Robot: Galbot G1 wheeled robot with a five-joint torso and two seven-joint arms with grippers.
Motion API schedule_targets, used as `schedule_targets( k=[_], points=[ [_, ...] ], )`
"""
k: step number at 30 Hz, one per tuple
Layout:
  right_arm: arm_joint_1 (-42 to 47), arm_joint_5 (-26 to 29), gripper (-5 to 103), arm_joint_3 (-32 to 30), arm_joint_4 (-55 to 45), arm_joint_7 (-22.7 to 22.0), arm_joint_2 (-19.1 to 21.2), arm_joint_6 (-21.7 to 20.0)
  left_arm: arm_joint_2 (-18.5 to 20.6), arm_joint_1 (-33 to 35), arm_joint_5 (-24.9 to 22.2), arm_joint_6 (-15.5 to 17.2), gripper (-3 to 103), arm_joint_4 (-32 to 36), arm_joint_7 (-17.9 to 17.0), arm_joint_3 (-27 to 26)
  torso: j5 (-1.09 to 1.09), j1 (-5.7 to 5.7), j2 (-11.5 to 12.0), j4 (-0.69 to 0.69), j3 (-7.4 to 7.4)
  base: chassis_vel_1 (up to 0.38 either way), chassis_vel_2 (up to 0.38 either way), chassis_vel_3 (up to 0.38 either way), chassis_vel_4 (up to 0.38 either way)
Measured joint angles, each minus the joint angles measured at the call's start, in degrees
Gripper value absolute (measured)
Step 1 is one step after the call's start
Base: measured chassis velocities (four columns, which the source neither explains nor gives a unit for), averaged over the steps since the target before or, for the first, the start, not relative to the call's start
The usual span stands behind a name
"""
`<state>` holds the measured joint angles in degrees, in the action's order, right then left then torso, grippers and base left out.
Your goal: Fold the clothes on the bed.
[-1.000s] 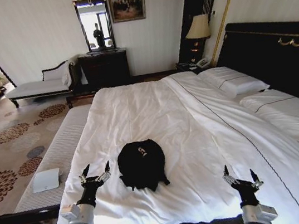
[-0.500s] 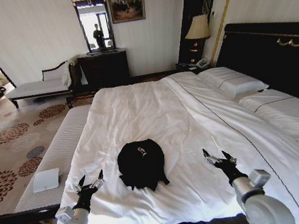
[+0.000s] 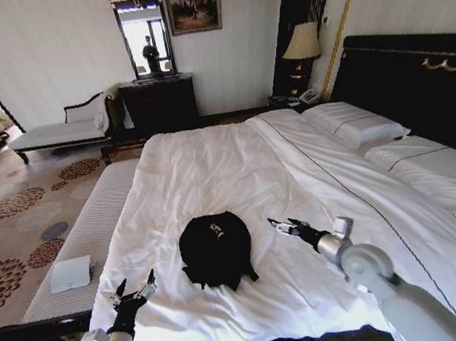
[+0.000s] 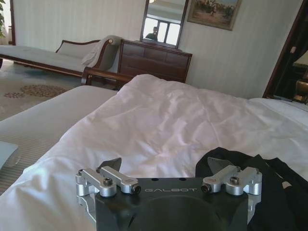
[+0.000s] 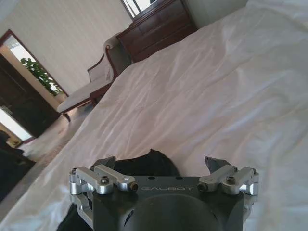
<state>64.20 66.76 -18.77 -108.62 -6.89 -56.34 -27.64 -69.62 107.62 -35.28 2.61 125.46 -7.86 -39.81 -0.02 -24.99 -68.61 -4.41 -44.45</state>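
The clothes, a crumpled black T-shirt with a bit of white lettering, lie on the near part of the bed. My right gripper hovers open over the white sheet just right of the shirt, fingers pointing toward it. My left gripper stands open near the bed's front left corner, short of the shirt and to its left. In the left wrist view the open gripper has the shirt off to one side. In the right wrist view the shirt lies just beyond the open gripper.
A pale striped bench runs along the bed's left side with a white flat object on it. Pillows and a dark headboard are at the right. A dresser and a chaise stand at the far wall.
My right arm has reached forward and left, bringing its gripper close to the shirt's right side. My left gripper has drawn back toward the bed's near edge. The shirt has not moved.
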Motion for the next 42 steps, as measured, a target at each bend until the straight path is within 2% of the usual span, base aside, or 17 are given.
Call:
schedule_targets(
  k=[1,5,11,14,20,27,29,34,39,42],
  points=[
    [0.0,0.0,100,0.0,0.0,0.0,0.0,0.0,0.0,0.0,0.0,0.0,100,0.0,0.0,0.0,0.0,0.0,0.0,0.0,0.0,0.0,0.0,0.0,0.0],
    [-8.8,3.6,100,5.7,8.3,0.0,-4.8,-1.0,-0.6,0.4,1.4,0.8,100,1.3,-1.0,0.8,0.01,-0.02,0.0,0.01,-0.01,0.0,0.0,0.0,0.0],
    [-13.8,3.5,100,9.4,15.9,1.0,-7.2,-1.8,-1.1,0.6,2.5,1.4,100,2.5,-2.0,1.5,0.01,-0.01,0.0,-0.01,0.0,0.0,0.0,0.0,0.0],
    [-16.1,1.9,100,11.2,20.4,2.1,-8.2,-2.1,-1.6,1.0,3.1,1.6,100,3.1,-2.3,1.5,0.01,-0.01,0.0,-0.01,0.0,0.0,0.0,0.0,0.0],
    [-21.1,-1.0,100,13.7,30.1,7.2,-11.1,1.0,-2.6,2.7,4.1,1.7,100,4.9,-2.4,1.3,0.02,-0.01,0.0,0.0,0.0,0.0,0.0,0.0,0.0],
    [-23.4,-3.2,100,13.6,35.3,9.2,-12.7,1.9,-3.4,3.4,5.0,1.7,100,5.4,-2.4,1.2,0.02,-0.01,0.0,0.0,0.0,0.0,0.0,0.0,0.0],
    [-24.2,-4.7,103,13.6,38.3,10.2,-13.4,2.0,-3.8,3.6,5.9,1.4,100,5.4,-2.4,1.2,0.01,0.0,0.0,-0.01,0.0,0.0,0.0,0.0,0.0],
    [-24.2,-6.8,86,13.6,41.4,11.7,-14.1,2.1,-4.0,4.0,6.2,1.4,100,6.1,-2.5,1.3,0.01,0.0,0.0,-0.01,0.01,0.0,0.0,0.0,0.0],
    [-24.4,-7.3,81,12.9,45.0,13.1,-15.1,2.7,-4.0,4.2,6.3,1.4,100,6.2,-2.6,1.2,0.02,0.0,0.0,-0.01,0.01,0.0,0.0,0.0,0.0],
    [-24.4,-7.2,84,13.1,45.4,14.1,-15.4,2.7,-4.3,4.2,6.5,1.4,100,6.0,-2.7,1.3,0.01,0.0,0.0,-0.02,0.01,0.0,0.0,0.0,0.0]
  ],
)
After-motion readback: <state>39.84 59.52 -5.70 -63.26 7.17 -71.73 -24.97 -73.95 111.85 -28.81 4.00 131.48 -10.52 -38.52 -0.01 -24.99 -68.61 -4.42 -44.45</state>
